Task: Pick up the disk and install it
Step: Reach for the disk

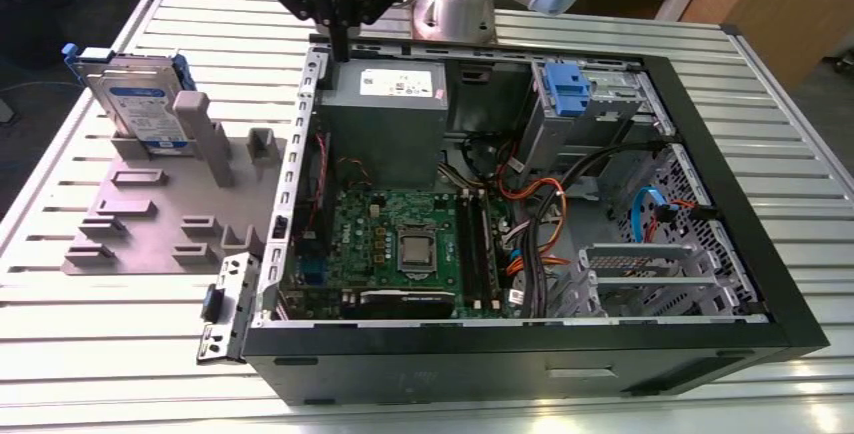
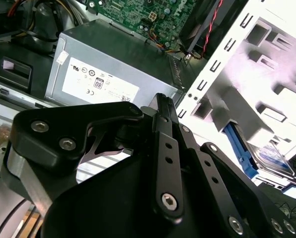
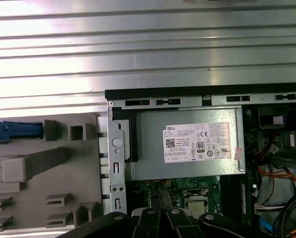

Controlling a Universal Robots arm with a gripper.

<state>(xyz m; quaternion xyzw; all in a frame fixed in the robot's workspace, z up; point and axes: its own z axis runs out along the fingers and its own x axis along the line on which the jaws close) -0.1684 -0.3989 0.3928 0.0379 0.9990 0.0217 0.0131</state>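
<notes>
Disk (image 1: 134,99) upright in grey rack (image 1: 134,226), untouched. End effector (image 1: 342,49) closed, empty, over computer case (image 1: 534,369) rim. Pickup stage, by my judgement; you'd need it opened, aligned over disk.

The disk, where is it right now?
The disk stands upright in the grey fixture at the exterior view's left, outside the open computer case.
</notes>
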